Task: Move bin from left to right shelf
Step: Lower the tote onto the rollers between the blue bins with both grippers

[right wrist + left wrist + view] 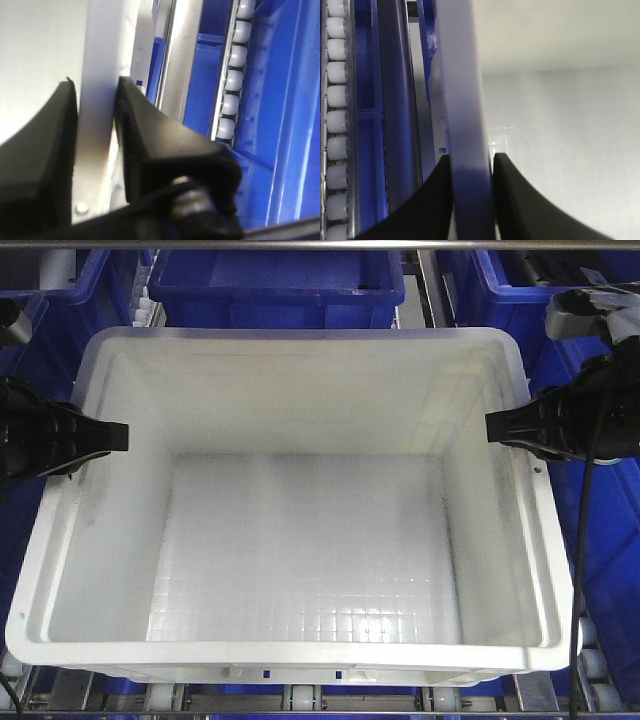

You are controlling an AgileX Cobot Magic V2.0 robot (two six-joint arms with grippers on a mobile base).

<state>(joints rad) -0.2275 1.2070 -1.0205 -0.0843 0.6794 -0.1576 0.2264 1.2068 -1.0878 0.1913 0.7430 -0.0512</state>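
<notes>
**Operator:** Where is the bin?

**Observer:** In your front view the white bin [300, 540] fills the middle of the frame. Its grid-textured floor is bare. Dark blue totes [275, 280] stand behind it and at both sides. Along the bottom edge you can see small white roller wheels [300, 702] and grey metal rails under its near rim, so it is held above a roller lane. I cannot tell you which shelf that lane belongs to.

**Operator:** What has the left gripper got?

**Observer:** Your left gripper [122, 437] reaches in from the left to the bin's left wall. In the left wrist view the left gripper [472, 165] has one black finger [437, 200] outside the wall and the other inside, both pressed against the rim [462, 100]. It is clamped on the bin. A column of white rollers [337, 125] and a blue tote wall run just beside it.

**Operator:** And the right one?

**Observer:** The same on the other side. The right gripper [490, 425] meets the right wall from the right. In the right wrist view the right gripper [97, 92] straddles the rim, black fingers [145, 130] tight on both faces of the white wall. A grey metal rail [177, 75], more rollers and a blue tote lie just outside it.
</notes>
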